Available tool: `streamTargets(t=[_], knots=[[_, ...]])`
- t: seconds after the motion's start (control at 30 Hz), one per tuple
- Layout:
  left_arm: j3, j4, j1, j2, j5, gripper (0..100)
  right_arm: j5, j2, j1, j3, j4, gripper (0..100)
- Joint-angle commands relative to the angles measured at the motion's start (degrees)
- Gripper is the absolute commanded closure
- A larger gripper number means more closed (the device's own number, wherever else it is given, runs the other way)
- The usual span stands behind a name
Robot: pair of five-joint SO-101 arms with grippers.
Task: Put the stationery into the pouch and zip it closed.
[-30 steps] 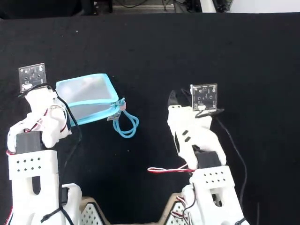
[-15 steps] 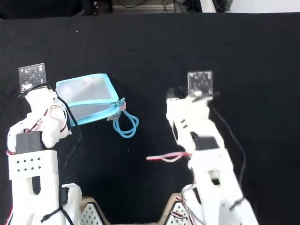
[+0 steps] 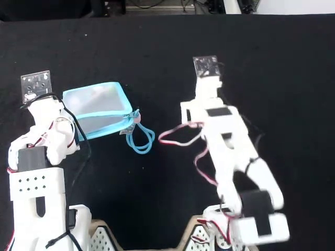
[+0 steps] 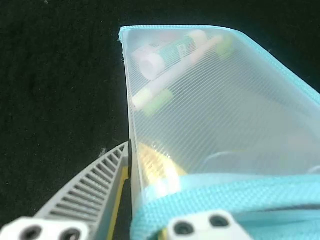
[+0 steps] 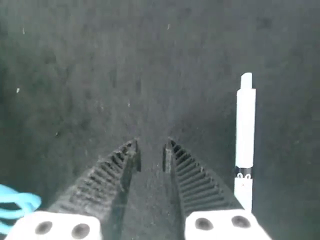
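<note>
Blue-trimmed pouch (image 3: 97, 110) on the left of the black table (image 3: 272, 63), stationery (image 4: 170, 55) inside.
Left gripper (image 4: 131, 152) clamped on the pouch's left edge; right gripper (image 5: 150, 150) mid-table, jaws a narrow gap apart, grasping nothing, white pen (image 5: 245, 135) lying just beside.

In the left wrist view the pouch (image 4: 215, 115) is cut off by the frame edge, and its contents (image 4: 165, 65) are blurred through it. In the right wrist view the pen (image 5: 246, 130) is partly hidden behind the right claw (image 5: 151, 150), and the cord (image 5: 15, 207) is cut off.
</note>
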Motion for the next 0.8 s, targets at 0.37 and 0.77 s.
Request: streamTargets(t=[0.37,0.77], knots=[[0.31,-0.35,-0.13,0.09,0.35,96,-8.09,14.73,0.88,-24.22,20.4,91.3],[0.31,-0.35,-0.13,0.09,0.35,96,-19.69,19.74,-1.49,-29.76,23.91,91.3]])
